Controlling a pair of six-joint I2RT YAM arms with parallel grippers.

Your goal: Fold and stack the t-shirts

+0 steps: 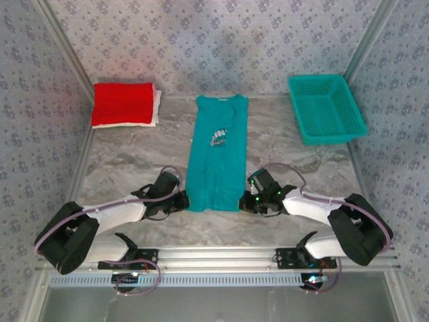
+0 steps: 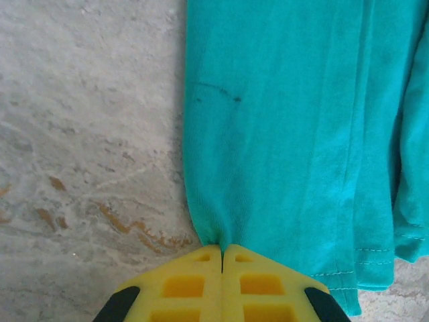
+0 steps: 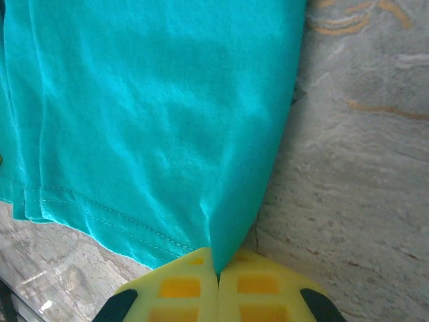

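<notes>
Left gripper [image 2: 222, 249] clamped on near-left hem corner of the teal t-shirt [image 1: 218, 151], right gripper [image 3: 218, 258] clamped on near-right corner: both held so the hem can fold toward the collar, I'd guess. Shirt lies flat mid-table. Marble-look table [image 1: 120, 164], patterned walls [image 1: 221, 40]; folded red t-shirt [image 1: 123, 102] far left, basket [image 1: 326, 107] far right.

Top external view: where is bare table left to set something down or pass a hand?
Bare table lies between the red and white stack and the teal shirt, and between that shirt and the basket. Crowded at the shirt's near hem, where both jaws are shut on its corners.
</notes>
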